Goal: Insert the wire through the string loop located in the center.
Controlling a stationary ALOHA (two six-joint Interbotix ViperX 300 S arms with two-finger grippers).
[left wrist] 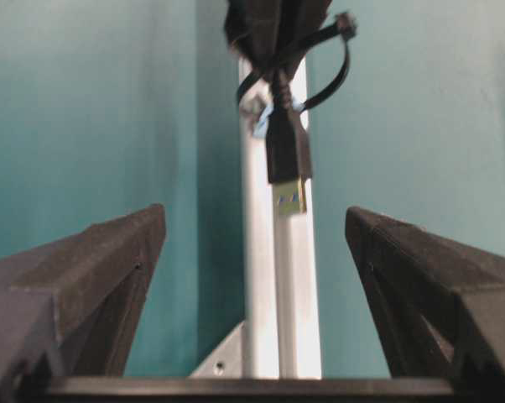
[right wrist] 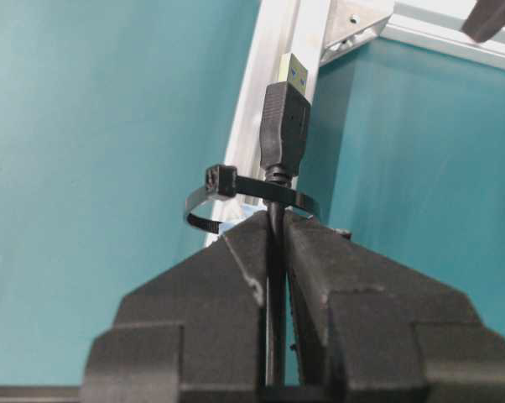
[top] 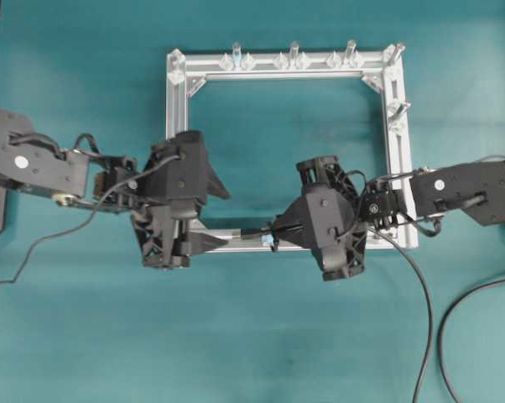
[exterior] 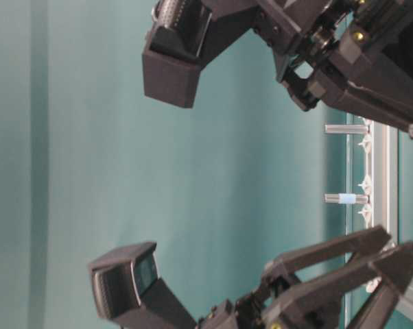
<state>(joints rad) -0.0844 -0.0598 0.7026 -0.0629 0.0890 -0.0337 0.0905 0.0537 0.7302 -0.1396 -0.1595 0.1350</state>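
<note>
One frame [top: 177,126] – five upright pegs [top: 294,52] along its top and right edges – one wire [right wrist: 284,134], one loop [right wrist: 236,195], two grippers [top: 204,242].

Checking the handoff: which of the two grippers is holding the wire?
The right gripper, jaws shut on the wire just behind its plug; the left gripper stands wide open and empty.

The wire [right wrist: 275,252] is a thin black cable ending in a black plug body with a gold metal tip. The plug lies along the near silver bar of the frame, pointing left, already poked through the string loop [right wrist: 236,200], a small black ring around the cable just behind the plug.
</note>
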